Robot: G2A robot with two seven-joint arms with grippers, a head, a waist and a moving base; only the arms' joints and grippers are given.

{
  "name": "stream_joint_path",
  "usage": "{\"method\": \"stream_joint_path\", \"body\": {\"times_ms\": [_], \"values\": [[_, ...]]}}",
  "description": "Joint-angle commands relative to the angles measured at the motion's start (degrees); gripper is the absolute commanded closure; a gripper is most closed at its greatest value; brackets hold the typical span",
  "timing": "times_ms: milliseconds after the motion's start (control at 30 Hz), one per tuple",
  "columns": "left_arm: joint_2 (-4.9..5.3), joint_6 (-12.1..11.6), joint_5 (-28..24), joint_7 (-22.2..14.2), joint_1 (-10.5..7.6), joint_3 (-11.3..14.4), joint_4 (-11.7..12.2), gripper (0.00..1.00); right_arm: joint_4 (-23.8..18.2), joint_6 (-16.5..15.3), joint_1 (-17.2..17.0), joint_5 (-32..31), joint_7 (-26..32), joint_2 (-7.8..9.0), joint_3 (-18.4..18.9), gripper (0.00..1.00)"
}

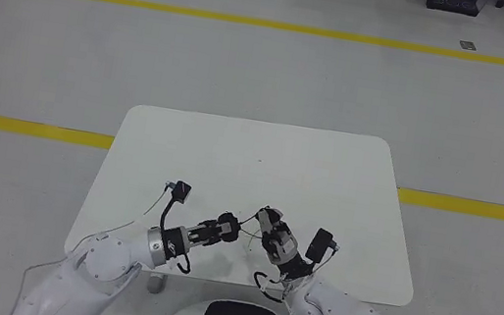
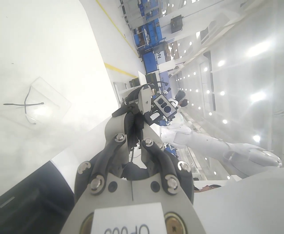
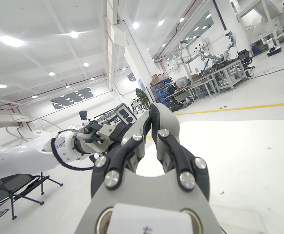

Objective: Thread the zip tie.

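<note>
Zip tie [image 2: 131,153], thin dark strip you have pinched in the closed fingers of your left gripper [image 2: 133,117], your right gripper [image 3: 151,115] clenched tip to tip just beside it, both above the table [image 1: 329,170] near edge, spare ties [image 2: 24,104] lying on a clear sheet [image 2: 53,97] farther out.

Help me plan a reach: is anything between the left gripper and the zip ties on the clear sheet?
Nothing visible: only bare table lies between the left gripper and the zip ties on the clear sheet.
</note>
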Motion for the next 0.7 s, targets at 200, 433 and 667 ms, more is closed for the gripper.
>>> {"method": "stream_joint_path", "body": {"times_ms": [200,433,667], "values": [[-0.17,0.0,0.9,0.0,0.08,0.0,-0.1,1.0,0.4,0.0,0.1,-0.9,0.4,-0.2,0.0,1.0],[-0.3,0.0,1.1,0.0,0.14,0.0,0.0,1.0,0.6,0.0,0.1,-2.8,0.2,-0.5,0.0,1.0],[-0.4,0.0,1.2,-0.1,0.1,0.0,0.3,1.0,0.4,0.0,-0.2,-4.9,-2.3,-0.45,0.0,1.0]]}}
